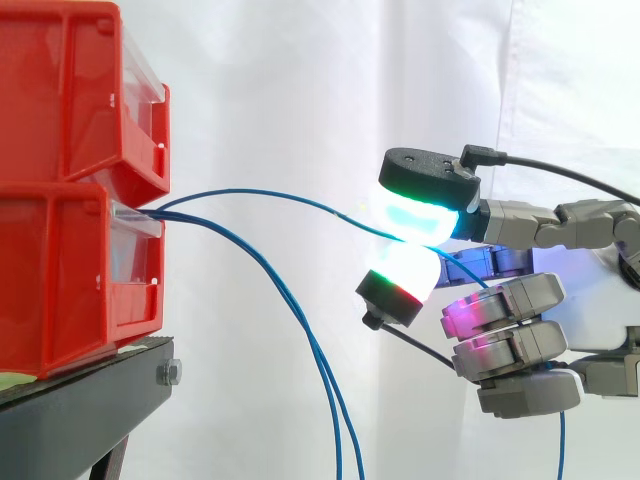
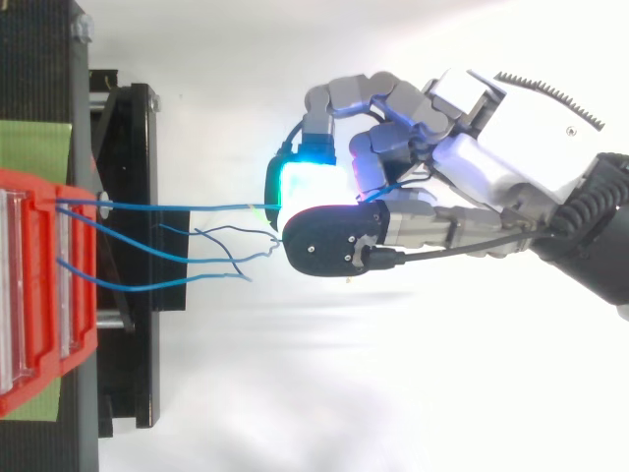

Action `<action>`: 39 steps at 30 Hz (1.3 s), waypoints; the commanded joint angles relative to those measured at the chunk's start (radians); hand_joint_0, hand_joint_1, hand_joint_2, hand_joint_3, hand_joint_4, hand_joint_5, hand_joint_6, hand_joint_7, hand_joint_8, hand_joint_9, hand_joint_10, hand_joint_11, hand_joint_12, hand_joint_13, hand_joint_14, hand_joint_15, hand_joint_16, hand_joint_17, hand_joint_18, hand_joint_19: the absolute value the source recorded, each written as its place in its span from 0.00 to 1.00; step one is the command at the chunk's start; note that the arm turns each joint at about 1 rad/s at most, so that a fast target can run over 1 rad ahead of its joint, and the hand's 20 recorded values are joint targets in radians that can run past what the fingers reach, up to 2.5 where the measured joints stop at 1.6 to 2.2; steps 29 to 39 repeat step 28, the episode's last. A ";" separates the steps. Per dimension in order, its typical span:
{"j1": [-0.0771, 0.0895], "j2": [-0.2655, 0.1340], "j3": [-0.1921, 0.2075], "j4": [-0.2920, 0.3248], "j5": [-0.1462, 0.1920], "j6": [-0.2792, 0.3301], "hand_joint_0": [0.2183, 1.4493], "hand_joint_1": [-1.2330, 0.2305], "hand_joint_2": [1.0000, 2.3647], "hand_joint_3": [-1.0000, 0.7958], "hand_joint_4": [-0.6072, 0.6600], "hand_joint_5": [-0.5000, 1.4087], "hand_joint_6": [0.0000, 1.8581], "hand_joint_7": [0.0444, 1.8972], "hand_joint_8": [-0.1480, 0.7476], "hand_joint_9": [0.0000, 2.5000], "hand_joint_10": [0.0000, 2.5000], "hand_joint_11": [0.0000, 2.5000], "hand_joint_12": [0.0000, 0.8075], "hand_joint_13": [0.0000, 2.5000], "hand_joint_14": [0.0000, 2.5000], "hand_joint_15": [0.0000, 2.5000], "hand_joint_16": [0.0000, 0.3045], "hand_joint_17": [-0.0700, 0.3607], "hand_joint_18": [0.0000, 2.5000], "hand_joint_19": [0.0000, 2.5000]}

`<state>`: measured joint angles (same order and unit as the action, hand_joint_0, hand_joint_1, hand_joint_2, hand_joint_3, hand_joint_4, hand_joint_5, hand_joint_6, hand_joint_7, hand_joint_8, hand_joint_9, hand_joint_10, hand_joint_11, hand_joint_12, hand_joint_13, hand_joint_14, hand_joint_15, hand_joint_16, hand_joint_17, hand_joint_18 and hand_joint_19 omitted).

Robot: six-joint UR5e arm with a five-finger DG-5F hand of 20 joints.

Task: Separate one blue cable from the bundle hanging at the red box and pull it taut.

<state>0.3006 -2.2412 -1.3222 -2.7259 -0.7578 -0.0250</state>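
Note:
Two stacked red bins [image 1: 75, 190] stand on a black stand at the left. Thin blue cables come out between them. One blue cable [image 1: 270, 198] runs nearly level to the right into my hand [image 1: 520, 310], pinched between two glowing fingertip pads [image 1: 415, 215]. It then passes behind the palm and hangs down below it. In the top view this cable [image 2: 177, 206] stretches straight from the bins [image 2: 39, 295] to my hand [image 2: 472, 177]. The other blue cables [image 1: 310, 340] droop from the bins and hang down, apart from the hand.
The black stand [image 1: 80, 400] carries the bins, with a bolt at its front edge. A white curtain hangs behind. From above, the stand's black frame [image 2: 128, 246] lies between bins and hand, and the loose cables [image 2: 157, 265] cross it.

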 commanded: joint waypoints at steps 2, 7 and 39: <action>0.000 0.000 0.000 0.000 0.000 0.000 0.47 0.32 0.02 0.43 0.51 0.14 0.51 0.75 0.48 0.34 0.90 0.48 0.40 0.29 1.00 0.60 0.09 0.30 0.51 0.83; 0.000 0.000 0.000 0.000 0.000 -0.001 0.47 0.32 0.02 0.43 0.51 0.14 0.50 0.75 0.48 0.34 0.90 0.49 0.40 0.29 1.00 0.60 0.09 0.30 0.51 0.83; 0.000 0.000 0.000 -0.002 0.000 0.000 0.47 0.32 0.02 0.43 0.51 0.14 0.50 0.75 0.48 0.34 0.90 0.48 0.40 0.29 1.00 0.60 0.09 0.30 0.51 0.82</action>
